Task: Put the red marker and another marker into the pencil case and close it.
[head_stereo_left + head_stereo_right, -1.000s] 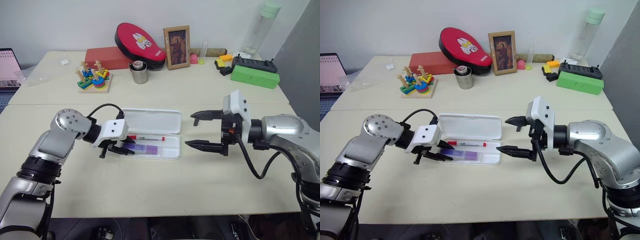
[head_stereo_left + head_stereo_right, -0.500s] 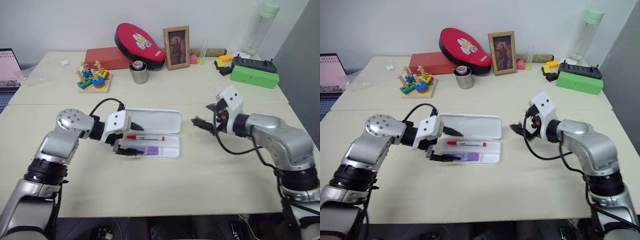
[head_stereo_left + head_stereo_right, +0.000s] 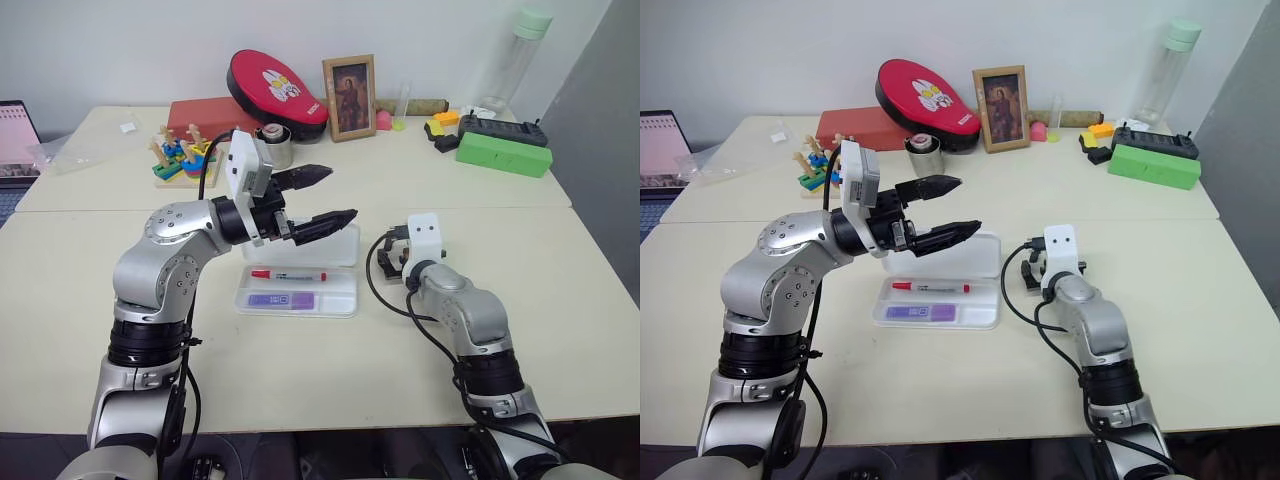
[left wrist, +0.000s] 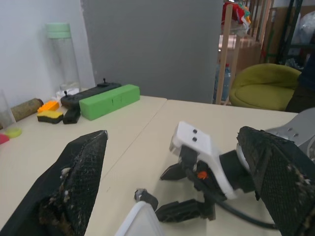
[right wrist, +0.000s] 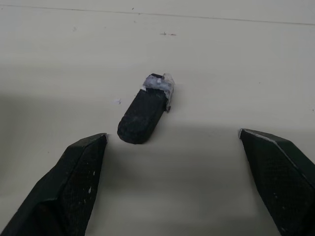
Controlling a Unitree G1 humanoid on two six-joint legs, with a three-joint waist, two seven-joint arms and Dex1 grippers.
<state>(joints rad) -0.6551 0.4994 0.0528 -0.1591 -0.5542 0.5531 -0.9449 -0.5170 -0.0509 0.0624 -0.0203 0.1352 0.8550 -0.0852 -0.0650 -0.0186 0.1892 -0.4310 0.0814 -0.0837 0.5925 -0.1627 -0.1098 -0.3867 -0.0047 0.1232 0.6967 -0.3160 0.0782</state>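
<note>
Cream table (image 3: 300, 370) (pencil case (image 3: 340, 298) atop)

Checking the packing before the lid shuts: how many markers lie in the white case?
2: the red marker lies in the pencil case nearer its raised lid, the purple marker just in front of it.

Open pencil case (image 3: 297, 290) with raised lid; left claw (image 3: 322, 196) hangs spread above the lid, blocking descent there. Right claw (image 5: 172, 162), spread, faces a small black stub (image 5: 143, 114) on bare worktop (image 3: 520, 330). Clutter lines the far edge.
</note>
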